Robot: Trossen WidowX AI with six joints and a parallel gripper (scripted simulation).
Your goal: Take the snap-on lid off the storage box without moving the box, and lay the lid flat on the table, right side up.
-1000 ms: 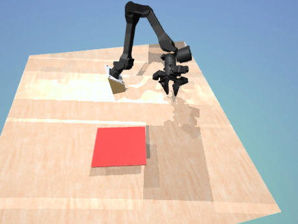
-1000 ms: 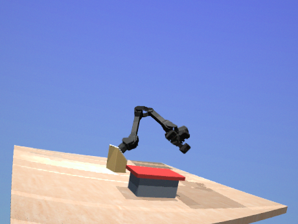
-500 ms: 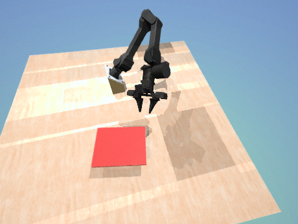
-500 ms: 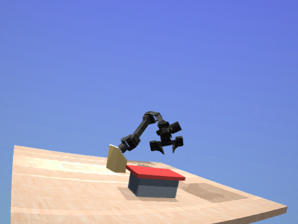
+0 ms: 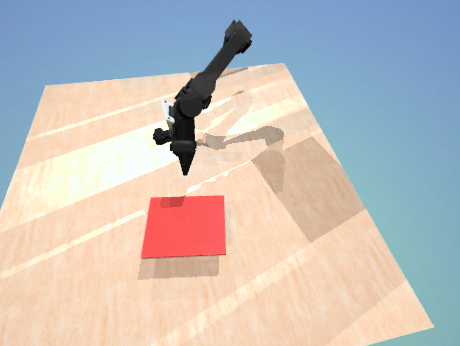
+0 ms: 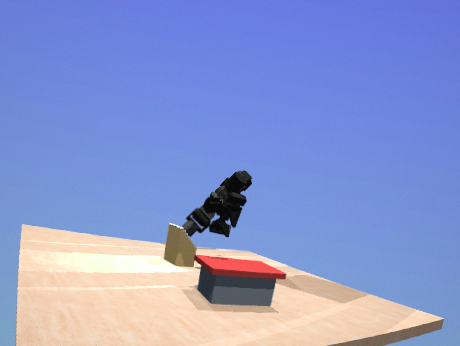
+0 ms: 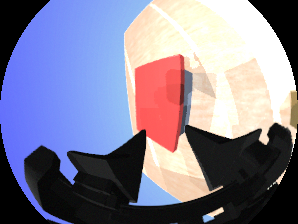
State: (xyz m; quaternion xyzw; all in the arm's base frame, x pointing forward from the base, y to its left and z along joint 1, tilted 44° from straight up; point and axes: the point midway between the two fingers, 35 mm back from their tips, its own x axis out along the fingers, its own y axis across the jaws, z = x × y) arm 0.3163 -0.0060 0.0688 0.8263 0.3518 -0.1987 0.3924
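The red lid lies flat on top of the blue-grey storage box and overhangs its sides. In the top view the lid hides the box. My gripper is part-way open with nothing between its fingers. It hangs above the table, on the arm-base side of the lid, higher than the lid and not touching it. In the wrist view the lid shows beyond the gap between the two fingertips.
The wooden table carries the box. A tan block stands at the arm's base, behind the box in the exterior view. The arm reaches from there, and its shadow falls on the table and the lid's near-arm edge.
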